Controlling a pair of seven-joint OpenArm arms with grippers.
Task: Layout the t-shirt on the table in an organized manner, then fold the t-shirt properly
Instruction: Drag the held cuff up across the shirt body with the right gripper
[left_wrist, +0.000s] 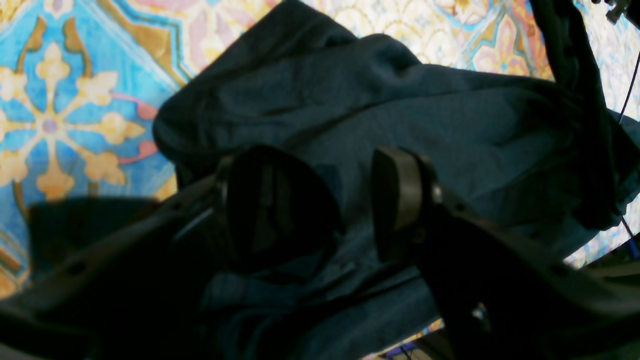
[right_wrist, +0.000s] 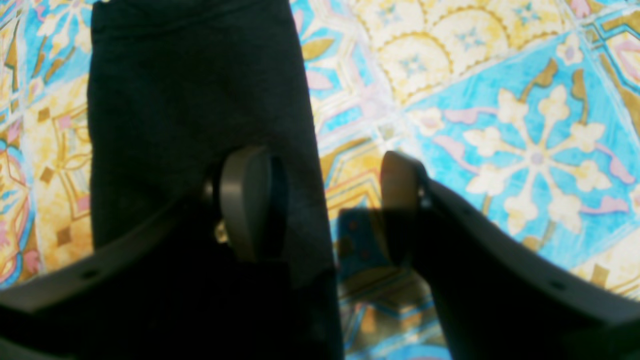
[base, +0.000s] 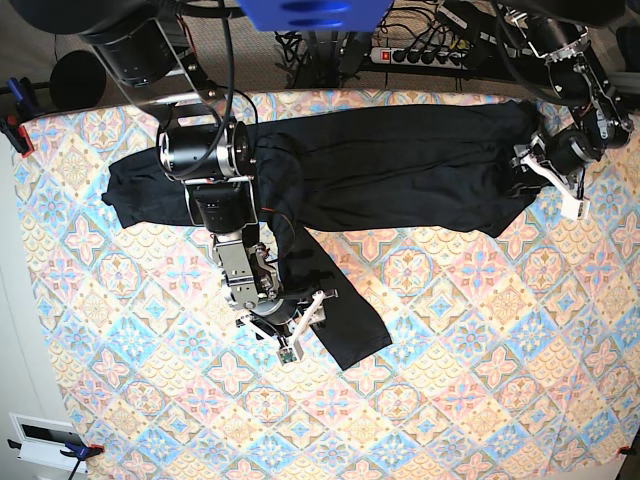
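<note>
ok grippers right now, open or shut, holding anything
left gripper: open, jaws apart over the t-shirt, nothing gripped.
right gripper: open, one finger over the sleeve edge, nothing gripped.

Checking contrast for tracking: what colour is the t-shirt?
Plain black, no print; the t-shirt shows best in the base view.

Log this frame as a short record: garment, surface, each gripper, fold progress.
garment: black t-shirt, spread across the far side, one sleeve trailing toward the near side
surface: table under patterned cloth
left gripper: open, over bunched fabric at the shirt's end
right gripper: open, straddling the sleeve's edge
fold progress: not yet folded, fabric wrinkled
</note>
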